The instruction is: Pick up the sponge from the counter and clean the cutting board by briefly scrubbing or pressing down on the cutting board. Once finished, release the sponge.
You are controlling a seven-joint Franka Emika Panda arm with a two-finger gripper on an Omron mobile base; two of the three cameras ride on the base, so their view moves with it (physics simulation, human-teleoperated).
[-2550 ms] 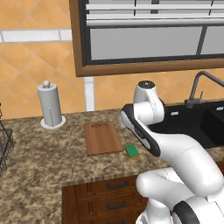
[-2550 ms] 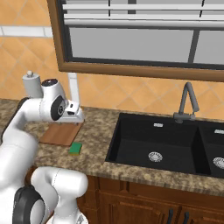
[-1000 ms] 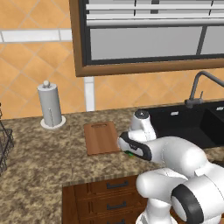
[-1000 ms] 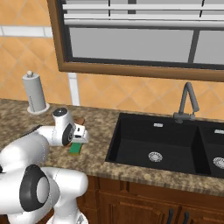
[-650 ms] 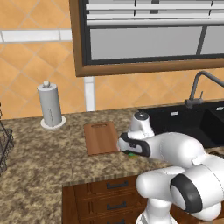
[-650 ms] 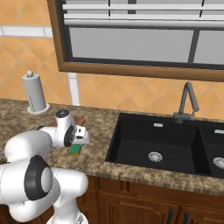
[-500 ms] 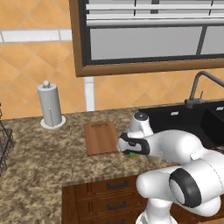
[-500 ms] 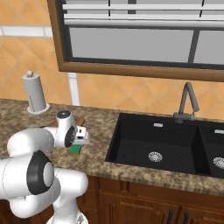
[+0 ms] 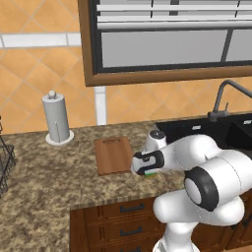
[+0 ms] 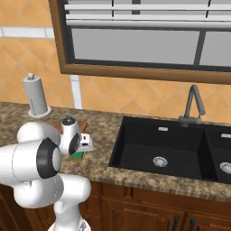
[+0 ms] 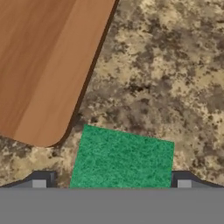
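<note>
The green sponge (image 11: 122, 159) lies flat on the speckled counter (image 11: 175, 78), just off the rounded corner of the reddish-brown cutting board (image 11: 43, 57). My gripper (image 11: 111, 183) is low over the sponge and open, one dark fingertip on each side of it with a small gap on the left. From the left base view the hand (image 9: 146, 167) hides most of the sponge (image 9: 150, 173), which sits to the right of the board (image 9: 113, 155). In the right base view a green edge of the sponge (image 10: 79, 155) peeks out under the hand.
A paper towel holder (image 9: 56, 118) stands at the wall behind the board. A wire rack (image 9: 4, 162) is at the far left. The black sink (image 10: 167, 153) and its faucet (image 10: 191, 106) lie to the right of the sponge.
The arm has swung down from above the board to the sponge. In the last half second the hand sank a little lower over it, fingers still apart.
</note>
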